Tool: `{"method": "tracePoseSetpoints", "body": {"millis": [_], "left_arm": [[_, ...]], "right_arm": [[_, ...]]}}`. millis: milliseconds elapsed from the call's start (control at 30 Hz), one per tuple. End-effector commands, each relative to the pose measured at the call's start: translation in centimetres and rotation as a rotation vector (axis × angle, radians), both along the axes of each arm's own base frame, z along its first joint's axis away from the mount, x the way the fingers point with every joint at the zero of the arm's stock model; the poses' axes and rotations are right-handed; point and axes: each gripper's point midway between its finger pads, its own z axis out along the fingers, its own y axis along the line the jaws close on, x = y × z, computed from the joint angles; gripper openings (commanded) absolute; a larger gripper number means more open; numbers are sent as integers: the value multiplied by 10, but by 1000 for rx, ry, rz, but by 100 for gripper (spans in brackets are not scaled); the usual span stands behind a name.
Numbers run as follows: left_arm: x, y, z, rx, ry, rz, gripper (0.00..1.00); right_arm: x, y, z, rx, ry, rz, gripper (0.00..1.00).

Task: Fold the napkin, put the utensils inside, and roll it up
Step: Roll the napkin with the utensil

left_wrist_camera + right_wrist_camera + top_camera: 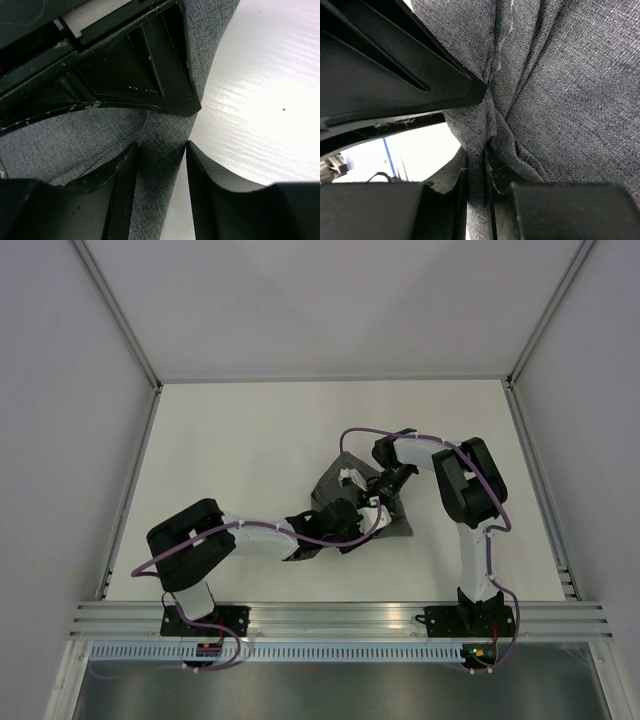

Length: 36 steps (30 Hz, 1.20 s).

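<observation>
The dark grey napkin (pixel 328 485) lies bunched and folded at the middle of the white table, with both grippers meeting over it. My left gripper (pixel 350 514) (pixel 162 147) is closing on a thick rounded fold of napkin (pixel 160 165). That fold reaches from one fingertip to the other, and a sliver of table shows beside the right-hand finger (pixel 200 200). My right gripper (pixel 381 490) (pixel 476 150) is shut, pinching a thin bunched fold of napkin (pixel 560 100). A pale stitched line (pixel 501 40) runs along the cloth. The utensils are hidden or out of view.
The white table (pixel 250 440) is walled on the left, back and right, with a metal rail (pixel 340 615) along the near edge. Purple cables (pixel 360 435) loop off both arms above the cloth. The other arm's black finger (pixel 150 65) crowds the left wrist view.
</observation>
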Motion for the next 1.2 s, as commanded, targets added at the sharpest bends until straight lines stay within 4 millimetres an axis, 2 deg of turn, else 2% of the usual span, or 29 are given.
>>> {"method": "tracePoseSetpoints", "body": {"millis": [0,300,400,600,700,833,1000,1167], "left_arm": [[1,-7,-2,3,-36,-33,48],[-1,1,-22,22,-16,-9,43],[-3,2,-29,35,-1,-18,35],[-11,-2,-38,44,46,-49,8],[-16,-4,-41,45,73,-71,3],[-24,-7,-48,58,132,-102,2],[-30,-10,-52,37,192,-121,2],[-31,-10,-53,1,245,-113,2]], "right_arm": [[12,-15,-43,-86,-77,70,13],[13,-14,-45,-84,-66,63,13],[14,-14,-44,-82,-66,56,14],[21,-11,-34,-60,-90,30,26],[22,-10,-27,-45,-94,18,34],[27,-8,-17,-28,-111,-5,48],[37,-6,7,15,-145,-53,56],[58,-10,33,59,-208,-139,61]]}}
